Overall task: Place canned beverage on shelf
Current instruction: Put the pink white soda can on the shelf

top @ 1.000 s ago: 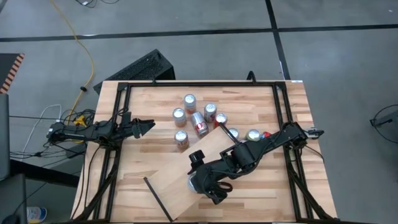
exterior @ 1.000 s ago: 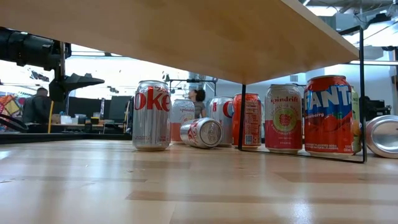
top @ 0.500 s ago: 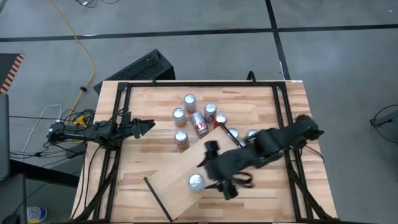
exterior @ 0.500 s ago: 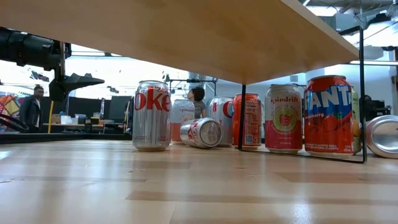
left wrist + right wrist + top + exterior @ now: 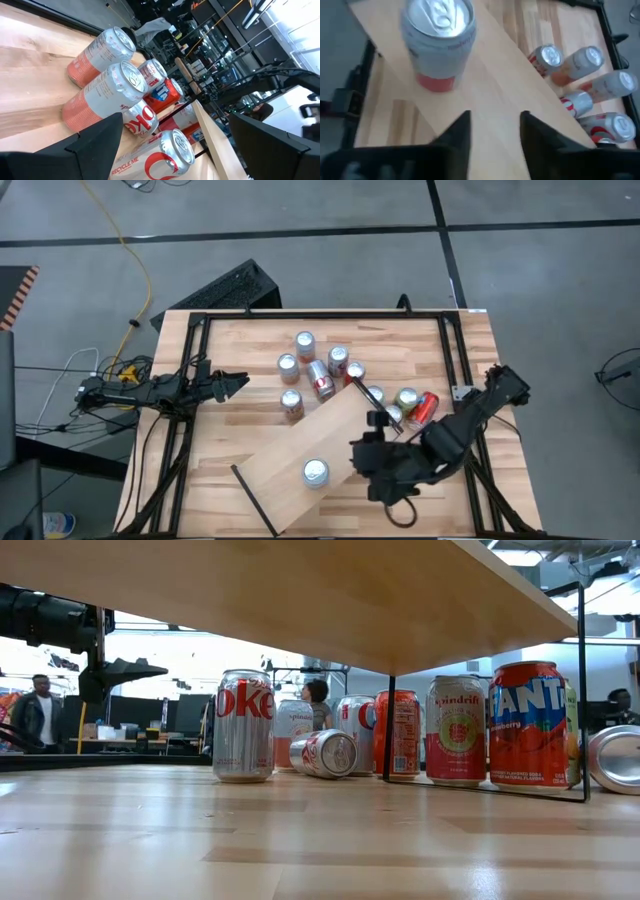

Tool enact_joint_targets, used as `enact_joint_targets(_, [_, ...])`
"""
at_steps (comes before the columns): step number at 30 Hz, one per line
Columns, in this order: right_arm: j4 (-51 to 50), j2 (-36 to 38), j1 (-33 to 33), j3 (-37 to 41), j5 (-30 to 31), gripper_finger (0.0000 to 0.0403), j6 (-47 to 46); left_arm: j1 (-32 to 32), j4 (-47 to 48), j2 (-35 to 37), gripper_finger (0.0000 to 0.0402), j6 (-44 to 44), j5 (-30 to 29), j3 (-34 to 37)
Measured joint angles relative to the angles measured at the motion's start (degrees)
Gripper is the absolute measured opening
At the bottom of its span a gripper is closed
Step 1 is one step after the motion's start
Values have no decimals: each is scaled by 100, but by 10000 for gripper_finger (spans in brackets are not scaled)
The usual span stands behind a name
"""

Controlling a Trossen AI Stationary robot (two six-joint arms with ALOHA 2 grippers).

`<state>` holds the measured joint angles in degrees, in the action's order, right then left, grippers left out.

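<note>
one can [image 5: 316, 471] stands on the shelf [image 5: 335, 430]; right gripper [image 5: 495, 130] partly closed, empty; nine cans off it.

Shiny metal can [image 5: 316, 472] on smooth pale wood shelf [image 5: 335, 430].

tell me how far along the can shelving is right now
Done: one can stands upright on the shelf. In hand: nothing; the right gripper sits beside it, off the can, and the left gripper waits at the table's left edge. Left: the cluster of cans on the tabletop.
</note>
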<state>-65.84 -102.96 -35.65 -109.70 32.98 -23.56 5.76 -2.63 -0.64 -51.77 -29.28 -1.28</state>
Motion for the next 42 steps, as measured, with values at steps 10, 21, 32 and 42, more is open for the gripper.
enact_joint_targets(10, [1958, 0, 136, 1277, 13, 11, -59, -2, 0, 0, 351, -20, 0, 0])
enact_joint_targets(21, [3085, -101, 243, 1551, 0, 1, 221, -2, 0, 0, 351, -101, 0, 0])
enact_joint_targets(32, [3802, -144, 437, 1549, -594, 0, 523, -1, 0, 1, 351, -101, -1, 0])
enact_joint_targets(42, [3948, -128, 410, 1549, -222, 0, 485, -2, -2, 2, 351, -140, 1, 0])
